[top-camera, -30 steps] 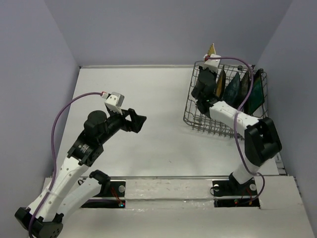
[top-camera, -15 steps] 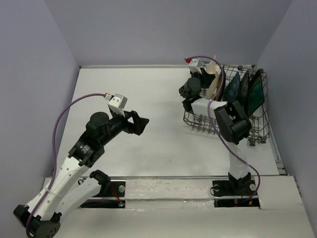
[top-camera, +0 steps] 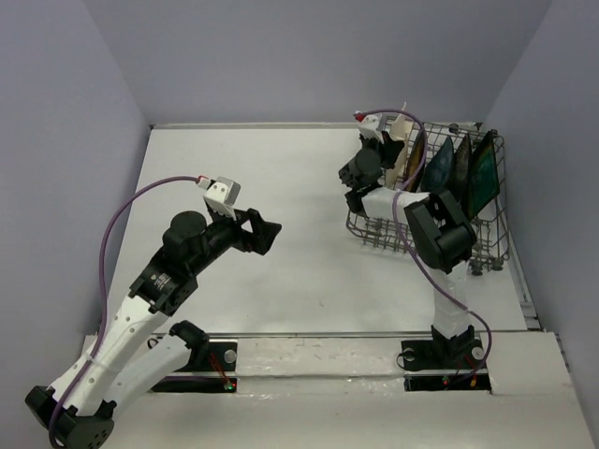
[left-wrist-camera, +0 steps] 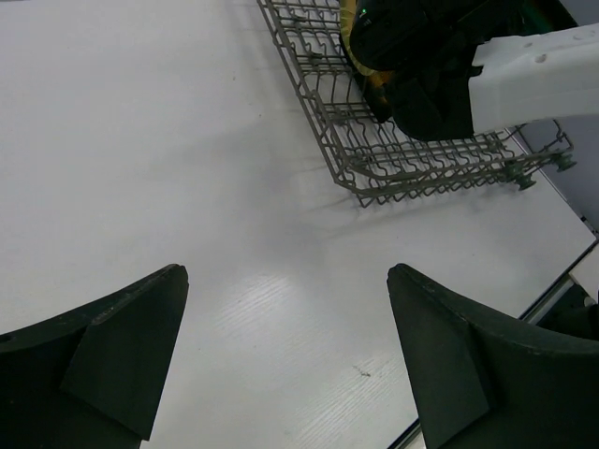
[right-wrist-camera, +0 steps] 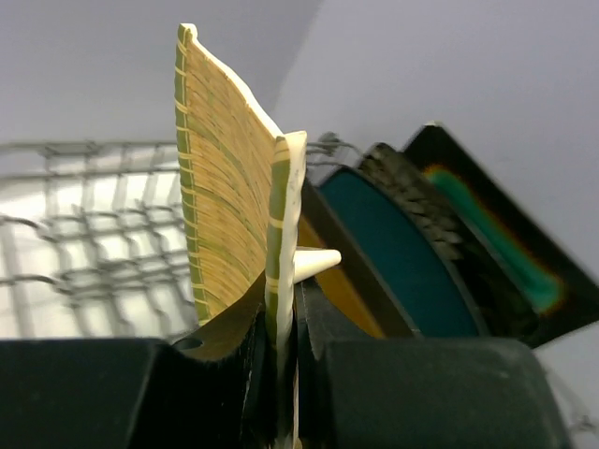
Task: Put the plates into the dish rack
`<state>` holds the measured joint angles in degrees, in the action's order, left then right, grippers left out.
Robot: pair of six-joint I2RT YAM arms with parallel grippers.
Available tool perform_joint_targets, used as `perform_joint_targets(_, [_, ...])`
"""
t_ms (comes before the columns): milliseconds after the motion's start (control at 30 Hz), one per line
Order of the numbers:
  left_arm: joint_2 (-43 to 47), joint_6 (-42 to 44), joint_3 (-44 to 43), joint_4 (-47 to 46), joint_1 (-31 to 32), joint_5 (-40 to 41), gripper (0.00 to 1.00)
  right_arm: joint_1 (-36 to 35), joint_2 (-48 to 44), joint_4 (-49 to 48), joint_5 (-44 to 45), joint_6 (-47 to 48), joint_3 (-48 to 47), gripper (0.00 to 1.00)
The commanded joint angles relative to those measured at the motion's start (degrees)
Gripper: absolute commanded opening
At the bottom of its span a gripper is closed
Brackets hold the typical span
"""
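Observation:
The grey wire dish rack (top-camera: 372, 232) stands at the back right of the table. Three plates stand upright in it: plain dark teal (top-camera: 438, 166), black floral (top-camera: 461, 159) and teal with brown rim (top-camera: 484, 173). An amber plate (right-wrist-camera: 329, 288) stands left of them. My right gripper (top-camera: 387, 155) is shut on the edge of the yellow-tan gridded plate (right-wrist-camera: 225, 206) and holds it upright at the rack's left end, beside the amber one. My left gripper (top-camera: 268, 231) is open and empty, hovering above the bare table left of the rack.
In the left wrist view the rack's near corner (left-wrist-camera: 374, 173) and my right arm (left-wrist-camera: 529, 65) lie ahead to the right. Grey-violet walls close in the table on three sides. The table's right edge runs near the rack's right corner.
My right arm has swung and turned its wrist, bringing the yellow-tan plate down from above the rack into its left end. My left gripper has shifted slightly right.

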<state>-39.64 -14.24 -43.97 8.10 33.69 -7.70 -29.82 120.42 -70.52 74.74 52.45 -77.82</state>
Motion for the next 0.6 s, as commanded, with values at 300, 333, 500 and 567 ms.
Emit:
perform_joint_targets(300, [-0.3, 0.4, 0.2, -2.4, 0.2, 0.8, 0.99, 2.1, -13.6, 21.5, -14.7, -50.7, 6.0, 0.07])
perform_joint_targets(333, [-0.4, 0.4, 0.2, -2.4, 0.3, 0.8, 0.99, 2.1, -13.5, 21.2, -14.4, -50.6, 6.3, 0.07])
perform_joint_targets(500, [-0.4, 0.4, 0.3, -2.4, 0.2, 1.1, 0.99, 2.1, -11.6, 18.3, -11.1, -46.3, 5.8, 0.07])
perform_joint_targets(567, [-0.6, 0.4, 0.4, -2.4, 0.3, 1.1, 0.99, 2.1, -11.3, 17.1, -9.6, -43.8, 6.4, 0.07])
